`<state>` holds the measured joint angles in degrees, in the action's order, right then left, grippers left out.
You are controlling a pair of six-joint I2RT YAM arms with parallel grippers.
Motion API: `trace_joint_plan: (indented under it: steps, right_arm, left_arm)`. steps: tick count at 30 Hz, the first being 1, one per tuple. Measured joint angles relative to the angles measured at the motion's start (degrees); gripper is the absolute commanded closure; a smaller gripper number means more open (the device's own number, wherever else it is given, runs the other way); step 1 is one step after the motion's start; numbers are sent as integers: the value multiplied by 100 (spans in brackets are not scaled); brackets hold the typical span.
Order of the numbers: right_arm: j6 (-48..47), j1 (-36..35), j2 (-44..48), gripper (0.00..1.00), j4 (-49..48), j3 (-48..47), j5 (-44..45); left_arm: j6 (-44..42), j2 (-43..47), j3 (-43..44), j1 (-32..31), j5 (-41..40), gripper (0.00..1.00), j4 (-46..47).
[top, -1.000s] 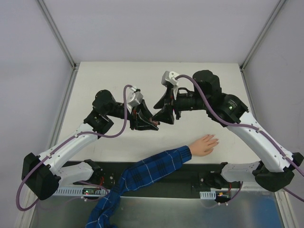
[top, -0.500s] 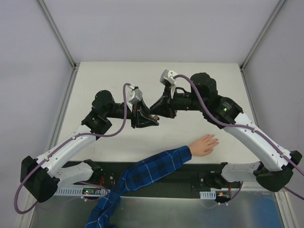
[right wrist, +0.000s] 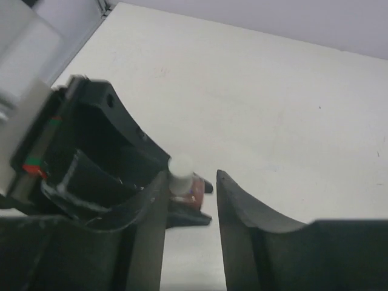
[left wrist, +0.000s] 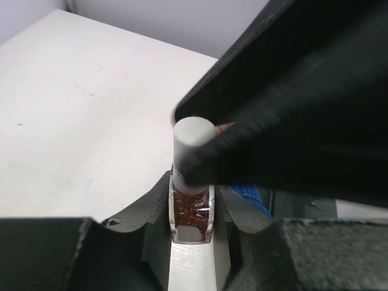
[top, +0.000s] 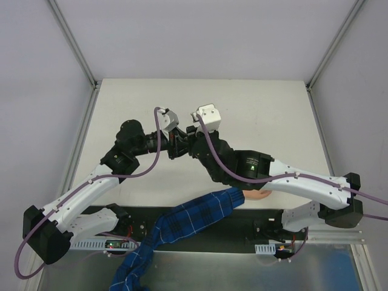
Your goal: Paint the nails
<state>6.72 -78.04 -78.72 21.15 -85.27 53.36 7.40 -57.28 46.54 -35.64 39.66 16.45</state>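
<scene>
Nails are lying out of view (pale peach hand (top: 260, 194) mostly covered) while your left gripper (left wrist: 193, 239) is clamping the small dark-red glass bottle (left wrist: 191, 205) steady for your right gripper (right wrist: 191, 180), whose parted, empty jaws are straddling the white cylindrical cap (right wrist: 180, 165).

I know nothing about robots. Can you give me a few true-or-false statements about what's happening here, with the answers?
1. The left end effector is clamped on a small bottle with dark reddish contents. True.
2. The bottle's cap is off and lying on the table. False: the pale cap sits on top of the bottle.
3. The right end effector is at the cap, with a finger on either side of it. True.
4. The right end effector is brushing polish onto the nails. False: it is up at the bottle, and the hand lies mostly hidden under the right arm.
5. The arm wears a blue-and-white plaid sleeve. True.
</scene>
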Motion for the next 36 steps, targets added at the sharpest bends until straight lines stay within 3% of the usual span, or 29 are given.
trace_joint_plan:
  steps: [5, 9, 13, 17, 21, 25, 31, 33, 34, 35, 36]
  right_arm:
    - [-643, 350, 297, 22, 577, -35, -859]
    - [-1274, 1093, 901, 18, 798, 11, -2597]
    - [-1875, 2140, 1668, 20, 785, 223, -5130]
    - [-2175, 2717, 1740, 29, 728, 149, -7042]
    - [-2275, 2833, 1257, 37, 538, -7, -8332]
    - [-2291, 2850, 782, 43, 479, -35, -8996]
    - [-2317, 2896, 540, 61, 459, -92, -9508]
    - [-2328, 2918, 540, 70, 439, -122, -9632]
    - [-2328, 2922, 540, 92, 428, -129, -9659]
    - [-2326, 2929, 540, 100, 422, -129, -9696]
    - [-2374, 2940, 540, 100, 396, -129, -9680]
  left_arm:
    - [-129, 155, -11, 166, -26, 100, 127]
    - [-214, 125, 37, 160, 750, 100, 125]
    - [-162, 74, 127, 160, 1757, 100, 190]
    - [-7, 0, 234, 157, 2439, 100, 313]
    - [229, -144, 343, 160, 2793, 100, 444]
    - [452, -334, 413, 160, 3005, 100, 553]
    - [664, -424, 417, 160, 3187, 100, 599]
    - [682, -424, 417, 160, 3193, 100, 647]
    - [688, -424, 417, 160, 3195, 100, 667]
    - [693, -424, 417, 160, 3193, 100, 684]
    - [704, -424, 417, 160, 3209, 100, 686]
